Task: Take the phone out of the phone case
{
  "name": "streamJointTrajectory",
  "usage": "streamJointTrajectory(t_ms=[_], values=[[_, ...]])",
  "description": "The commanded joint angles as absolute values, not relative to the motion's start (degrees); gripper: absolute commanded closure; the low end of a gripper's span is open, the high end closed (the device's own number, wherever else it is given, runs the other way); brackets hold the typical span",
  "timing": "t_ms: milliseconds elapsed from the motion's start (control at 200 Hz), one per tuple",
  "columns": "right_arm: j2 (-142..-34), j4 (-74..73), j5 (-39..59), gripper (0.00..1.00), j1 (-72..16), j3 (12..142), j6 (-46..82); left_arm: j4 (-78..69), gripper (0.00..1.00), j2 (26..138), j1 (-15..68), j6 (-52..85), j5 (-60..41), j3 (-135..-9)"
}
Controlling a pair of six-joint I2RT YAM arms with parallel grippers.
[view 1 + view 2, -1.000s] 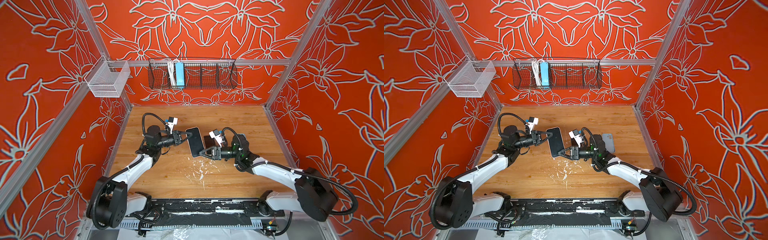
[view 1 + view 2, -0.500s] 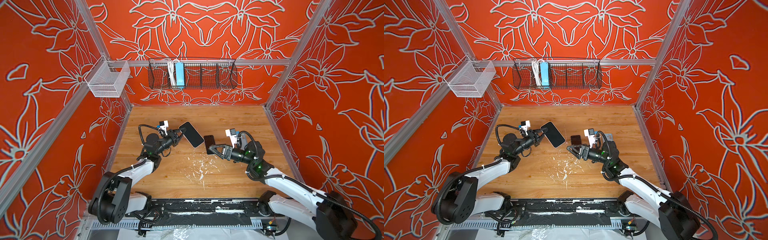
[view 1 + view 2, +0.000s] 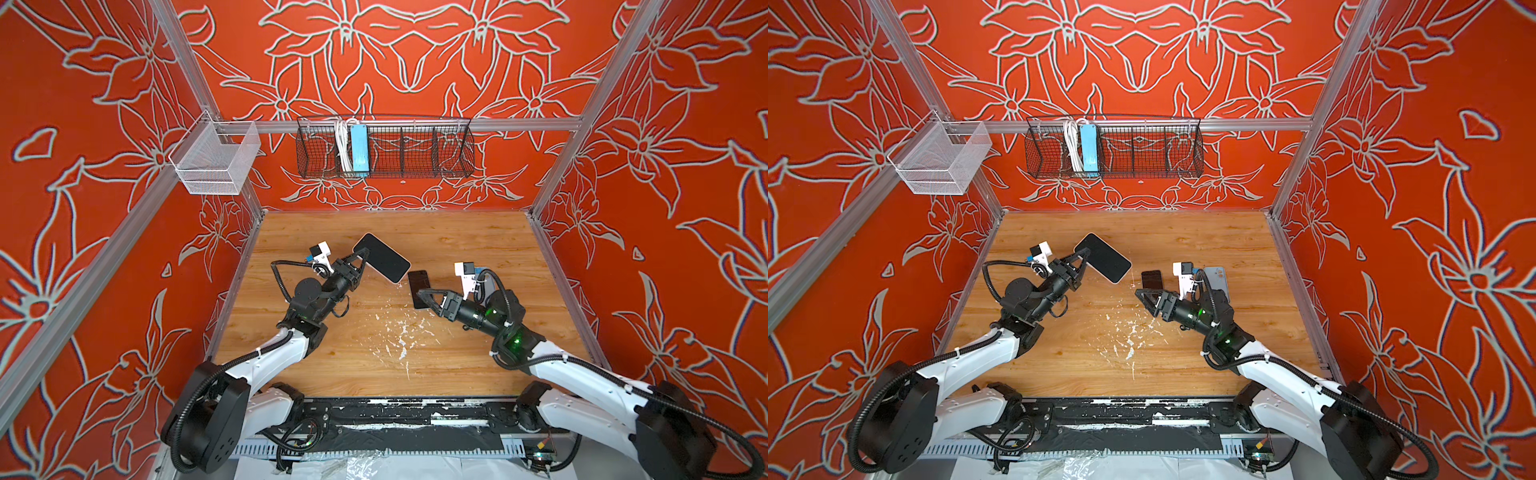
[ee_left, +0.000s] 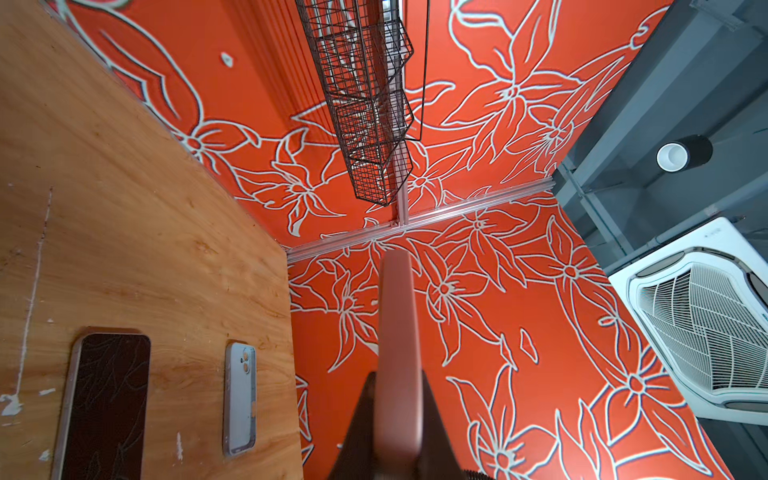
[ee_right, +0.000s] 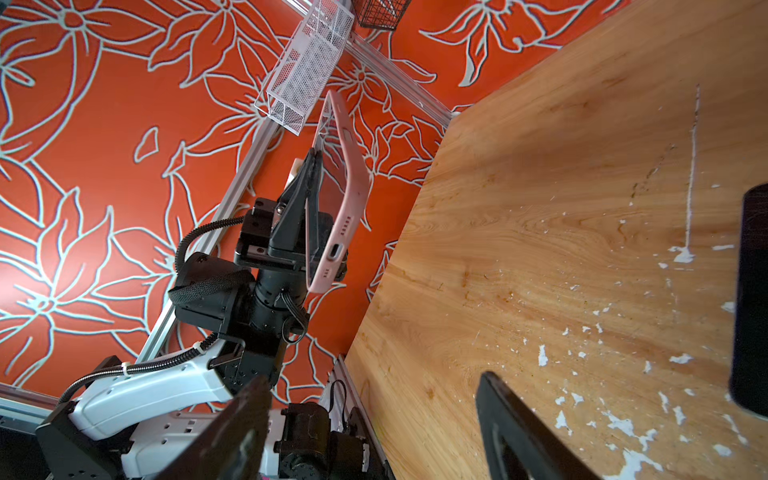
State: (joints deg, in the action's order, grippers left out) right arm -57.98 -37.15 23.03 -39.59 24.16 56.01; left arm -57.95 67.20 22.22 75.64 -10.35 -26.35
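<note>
Right gripper (image 3: 426, 303), jaws spread, hovers beside the phone (image 3: 417, 280).

This is a robot laboratory, more exactly a closed test cell inside a larger room. Aluminium profiles (image 3: 519, 124) form the frame, and orange walls (image 3: 415, 54) printed with white flowers close three sides around a wooden table (image 3: 457, 241). Two white and black arms, the left arm (image 3: 274, 353) and the right arm (image 3: 582, 374), are mounted on a black base rail (image 3: 374, 436) at the front edge of the table. They end in the left gripper (image 3: 362, 254) and the right gripper (image 3: 424, 300). A black wire basket (image 3: 415, 153) with a blue power strip (image 3: 358, 147) and a white mesh basket (image 3: 212, 166) hang on the frame. Above the walls, the left wrist view shows a grey ceiling (image 4: 685, 83) with an air-conditioning unit (image 4: 706, 324) and a spotlight (image 4: 681, 153).
</note>
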Motion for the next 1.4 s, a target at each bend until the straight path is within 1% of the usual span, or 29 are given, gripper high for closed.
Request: streamJointTrajectory(t_ms=[0, 160, 400, 701, 886, 981, 1176, 1251, 1396], values=[[-60.03, -42.14, 14.61, 0.26, -43.6, 26.37, 53.53, -63.38, 1.0, 66.26, 23.76, 74.66, -4.82, -27.92], [-63.61, -45.51, 13.1, 0.28, -47.06, 28.54, 51.56, -63.59, 1.0, 68.07, 24.67, 75.0, -4.48, -29.48], [-64.81, -47.41, 10.9, 0.32, -47.41, 30.4, 50.22, -64.5, 1.0, 69.52, 25.65, 76.18, -3.96, -29.87], [-70.9, -52.04, 10.86, 0.37, -47.38, 33.39, 51.75, -64.43, 1.0, 69.47, 26.19, 77.06, -3.87, -30.45], [-72.74, -53.88, 10.57, 0.4, -47.47, 34.23, 52.65, -64.6, 1.0, 69.43, 26.28, 77.6, -3.69, -30.15], [-72.95, -54.48, 10.22, 0.43, -47.47, 34.2, 52.8, -64.61, 1.0, 69.43, 26.28, 77.7, -3.51, -29.98], [-73.97, -55.75, 10.11, 0.59, -47.47, 34.37, 53.09, -64.34, 1.0, 69.77, 26.3, 78.29, -3.34, -29.94], [-74.78, -56.5, 10.75, 0.61, -47.53, 34.8, 53.15, -64.21, 1.0, 69.85, 26.32, 78.56, -3.26, -30.03], [-76.54, -58.43, 11.58, 0.61, -47.48, 35.66, 53.44, -64.07, 1.0, 69.93, 26.33, 78.84, -3.35, -30.07]])
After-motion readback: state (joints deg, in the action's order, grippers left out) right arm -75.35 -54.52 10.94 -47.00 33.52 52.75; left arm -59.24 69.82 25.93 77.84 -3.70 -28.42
